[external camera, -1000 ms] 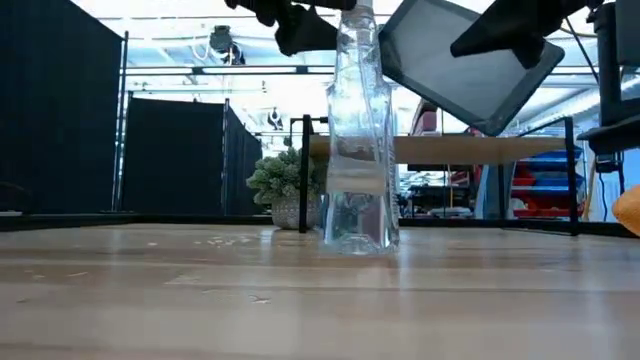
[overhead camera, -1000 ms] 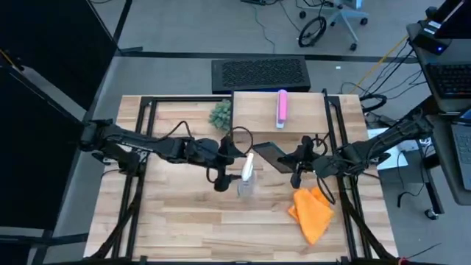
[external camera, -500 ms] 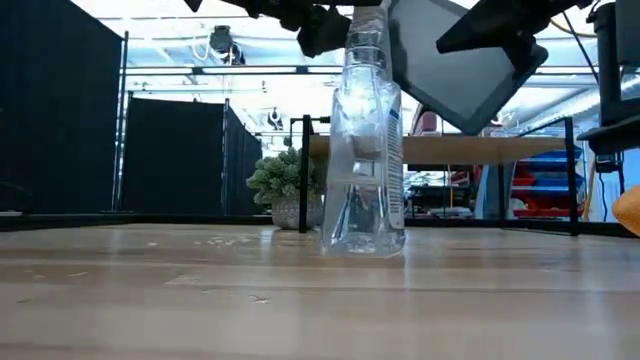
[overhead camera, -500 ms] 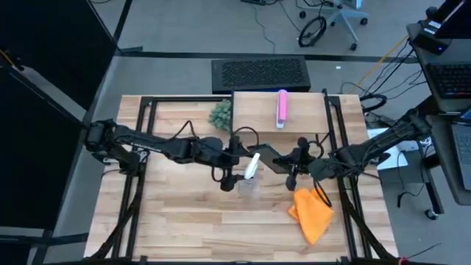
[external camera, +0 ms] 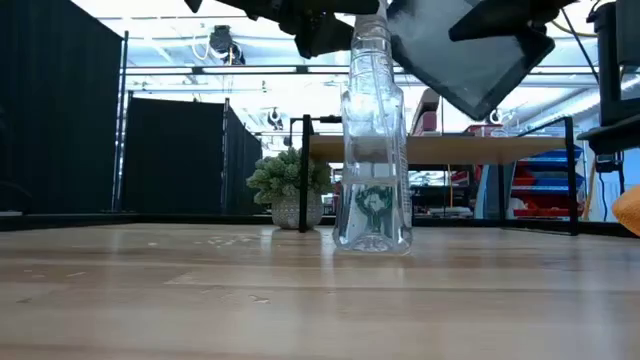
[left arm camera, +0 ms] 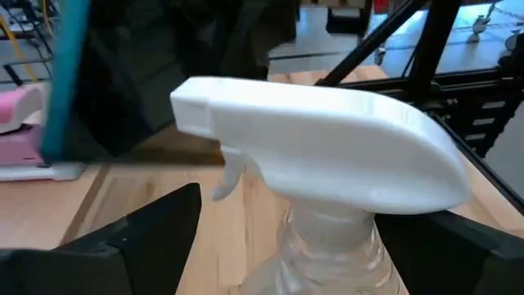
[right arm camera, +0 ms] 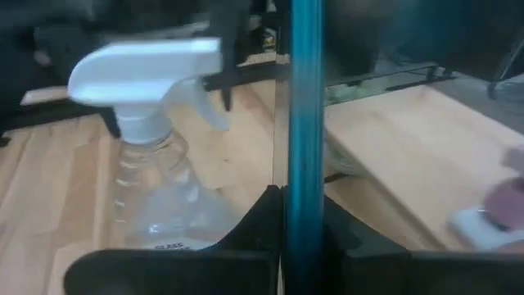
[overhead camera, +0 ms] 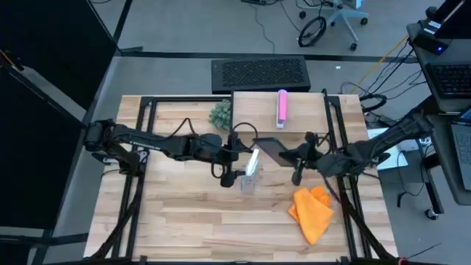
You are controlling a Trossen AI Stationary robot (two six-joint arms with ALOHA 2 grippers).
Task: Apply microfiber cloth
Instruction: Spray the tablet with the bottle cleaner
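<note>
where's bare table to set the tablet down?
Free: the front-left boards, left of the spray bottle and in front of the left arm. Crowded: centre, where the left gripper flanks the bottle and the right gripper holds the tablet; the orange cloth fills front right.

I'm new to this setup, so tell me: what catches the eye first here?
Mid-table, the clear spray bottle stands upright with the left claw around its neck. Beside it, the right claw holds the dark tablet tilted in the air. The orange microfiber cloth lies crumpled, untouched, near the table's front right.
</note>
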